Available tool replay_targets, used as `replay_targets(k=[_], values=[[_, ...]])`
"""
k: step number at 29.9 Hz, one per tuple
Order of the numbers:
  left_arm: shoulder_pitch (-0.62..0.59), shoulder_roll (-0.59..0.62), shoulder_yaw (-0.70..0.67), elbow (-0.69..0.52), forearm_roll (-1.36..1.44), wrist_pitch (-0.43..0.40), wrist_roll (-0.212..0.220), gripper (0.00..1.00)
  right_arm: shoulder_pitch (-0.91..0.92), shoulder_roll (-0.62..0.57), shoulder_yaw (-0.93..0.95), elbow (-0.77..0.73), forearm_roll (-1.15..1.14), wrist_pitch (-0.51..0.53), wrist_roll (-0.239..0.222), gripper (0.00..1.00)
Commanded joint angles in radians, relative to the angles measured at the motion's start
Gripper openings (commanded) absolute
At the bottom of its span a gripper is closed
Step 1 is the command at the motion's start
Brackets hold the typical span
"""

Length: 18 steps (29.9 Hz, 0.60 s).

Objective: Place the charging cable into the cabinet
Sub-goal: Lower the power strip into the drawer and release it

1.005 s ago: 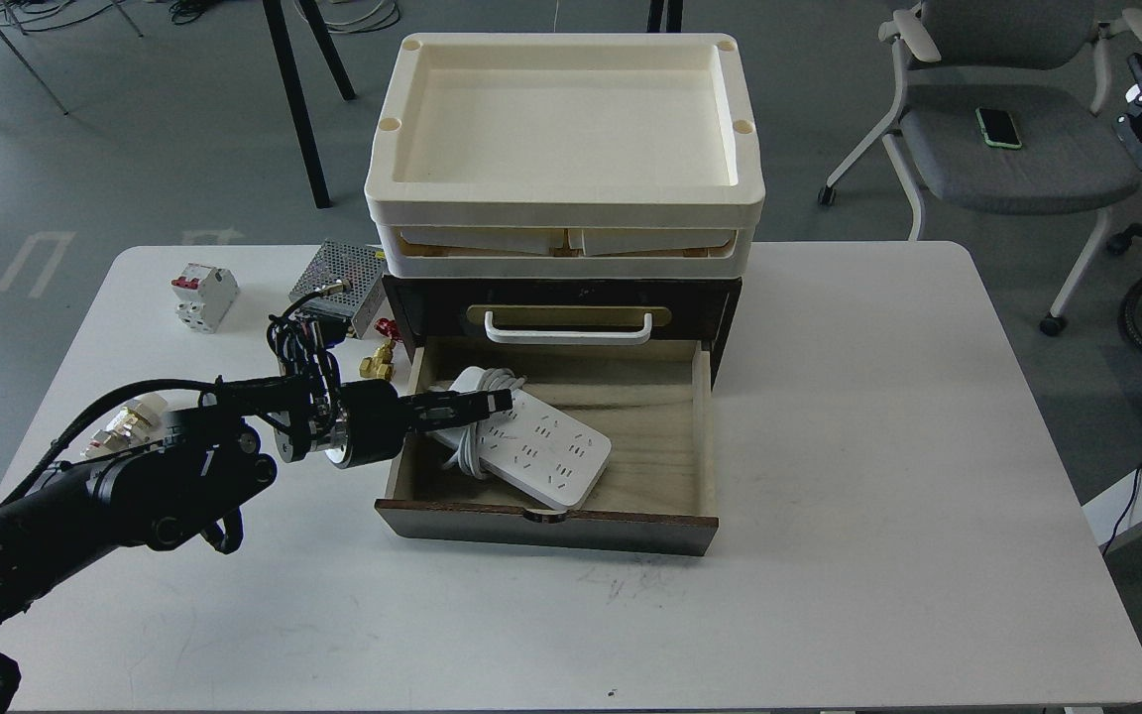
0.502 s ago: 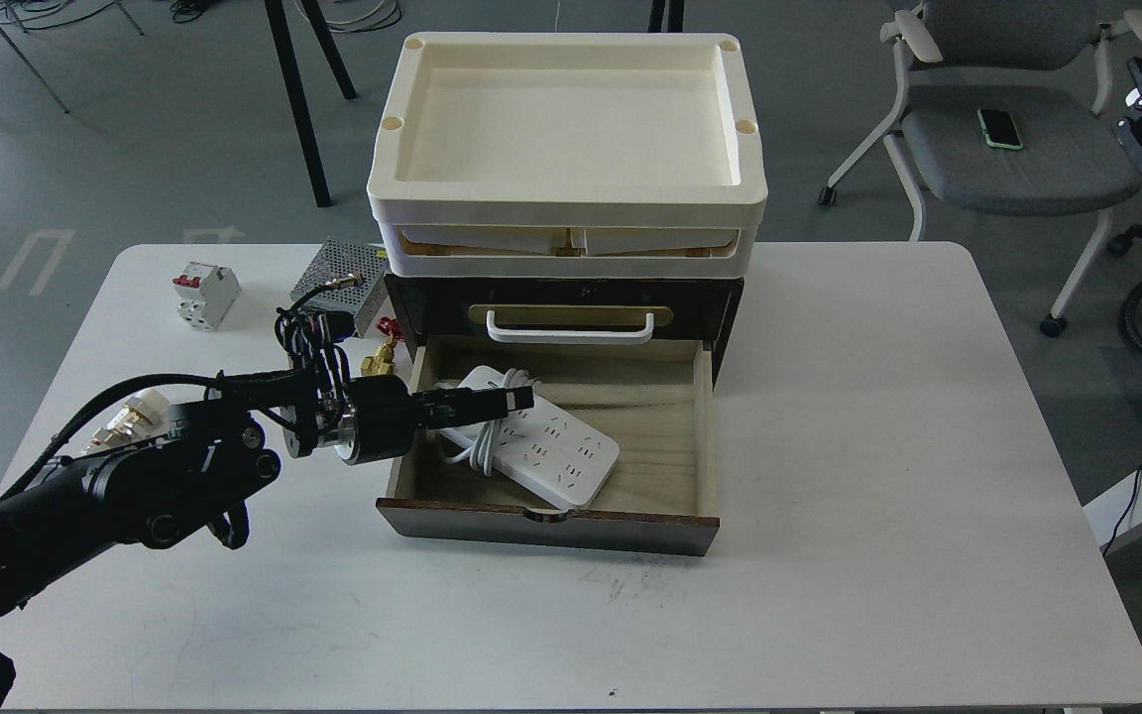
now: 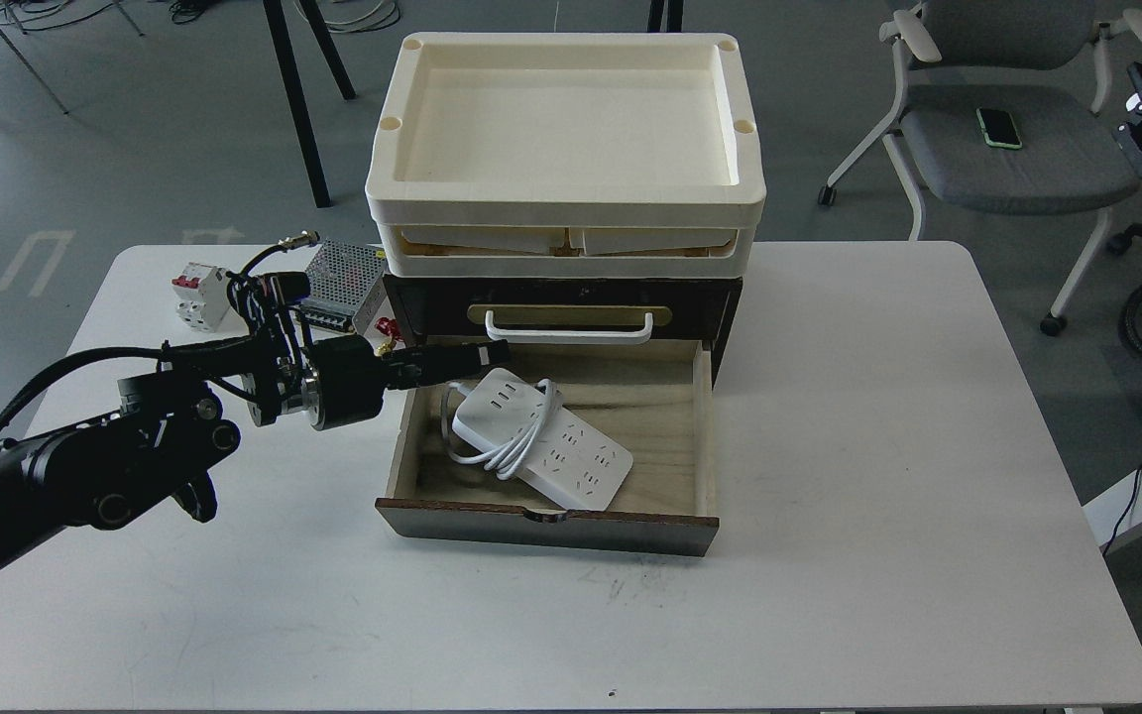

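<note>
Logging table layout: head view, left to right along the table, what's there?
Circuit breaker → mesh power supply → left pincer → charging cable in the cabinet drawer → bare table.

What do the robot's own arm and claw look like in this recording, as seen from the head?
Only the left arm shows: black, chunky rounded joints, loose black cables looped along it, a silver ring behind a black cylindrical wrist. The left claw is slim, dark and narrow, its fingers hard to separate. A small white mark sits on one joint.
</note>
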<state>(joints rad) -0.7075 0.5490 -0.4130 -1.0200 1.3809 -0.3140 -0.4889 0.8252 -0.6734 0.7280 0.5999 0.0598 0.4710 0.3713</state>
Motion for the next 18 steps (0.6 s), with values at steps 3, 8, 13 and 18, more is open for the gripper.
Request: replay_targets(k=[3,8,13,18], values=[[0.071,0.153,-0.108,-0.101,-0.230,-0.008,0.000,0.75,-0.001,-0.002,0.002,0.018,0.002,0.018,0.005,1.00],[0.083,0.187,-0.245,-0.062,-0.668,-0.175,0.000,0.82,-0.005,0.000,0.014,0.131,0.000,0.018,0.051,1.00],[0.068,0.177,-0.440,-0.019,-0.902,-0.175,0.000,0.85,-0.009,0.014,0.043,0.254,0.000,0.018,0.078,1.00],[0.051,0.169,-0.494,-0.005,-0.977,-0.175,0.000,0.86,-0.028,0.106,0.054,0.253,-0.002,0.018,0.117,1.00]])
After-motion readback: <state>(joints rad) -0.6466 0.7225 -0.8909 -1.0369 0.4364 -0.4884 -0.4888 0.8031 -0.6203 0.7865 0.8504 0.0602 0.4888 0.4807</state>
